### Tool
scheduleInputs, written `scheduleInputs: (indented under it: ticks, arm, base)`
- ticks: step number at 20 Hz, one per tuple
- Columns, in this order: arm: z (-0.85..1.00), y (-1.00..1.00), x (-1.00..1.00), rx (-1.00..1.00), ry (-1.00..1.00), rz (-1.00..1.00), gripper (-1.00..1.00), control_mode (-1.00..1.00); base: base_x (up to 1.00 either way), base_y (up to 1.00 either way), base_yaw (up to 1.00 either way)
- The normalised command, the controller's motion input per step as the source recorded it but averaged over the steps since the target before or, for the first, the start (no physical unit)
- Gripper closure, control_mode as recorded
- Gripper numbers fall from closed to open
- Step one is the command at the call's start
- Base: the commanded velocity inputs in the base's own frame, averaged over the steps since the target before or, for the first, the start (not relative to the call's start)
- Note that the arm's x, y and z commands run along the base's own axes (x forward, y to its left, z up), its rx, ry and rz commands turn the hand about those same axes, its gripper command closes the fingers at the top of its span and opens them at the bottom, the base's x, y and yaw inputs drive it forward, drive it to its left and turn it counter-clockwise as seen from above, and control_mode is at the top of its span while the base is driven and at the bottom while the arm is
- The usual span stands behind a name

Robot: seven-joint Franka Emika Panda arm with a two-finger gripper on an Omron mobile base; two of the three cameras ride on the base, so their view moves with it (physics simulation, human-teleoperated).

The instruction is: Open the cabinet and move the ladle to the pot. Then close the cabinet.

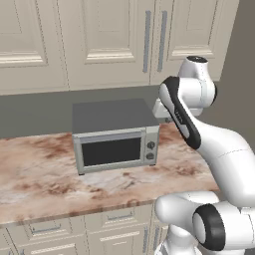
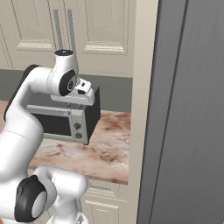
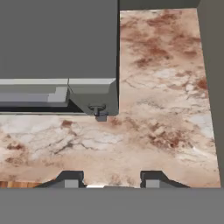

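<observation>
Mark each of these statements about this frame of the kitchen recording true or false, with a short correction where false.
1. The cream raised-panel wall cabinet doors are shut. True.
2. The two-finger gripper holds a ladle. False: its jaws stand apart with nothing between them, above the marbled brown stone counter.
3. The grey microwave stands on the counter. True.
4. The microwave's door hangs open. False: it is closed.
5. Grey vertical bar handles run down the cabinet doors. True.
</observation>
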Motion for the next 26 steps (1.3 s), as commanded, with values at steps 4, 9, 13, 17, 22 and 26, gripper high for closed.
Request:
scheduleInputs:
  ticks: [4,9,13,17,22,26]
  arm:
    - [0.01,0.0,-0.1,0.0,-0.05,0.0,-1.0,-1.0]
    - [0.23,0.07,-0.17,-0.05,-0.3,0.0,-1.0,-1.0]
    - [0.44,0.0,-0.01,-0.01,-0.26,0.0,-1.0,-1.0]
    - [0.56,0.0,0.0,-0.01,-0.23,0.0,-1.0,-1.0]
    - [0.57,0.0,0.0,-0.04,-0.16,0.0,-1.0,-1.0]
    - [0.56,0.0,0.0,-0.02,-0.07,0.0,-1.0,-1.0]
  base:
    - [0.0,0.0,0.0]
    - [0.0,0.0,0.0]
    - [0.0,0.0,0.0]
    - [0.0,0.0,0.0]
    - [0.0,0.0,0.0]
    - [0.0,0.0,0.0]
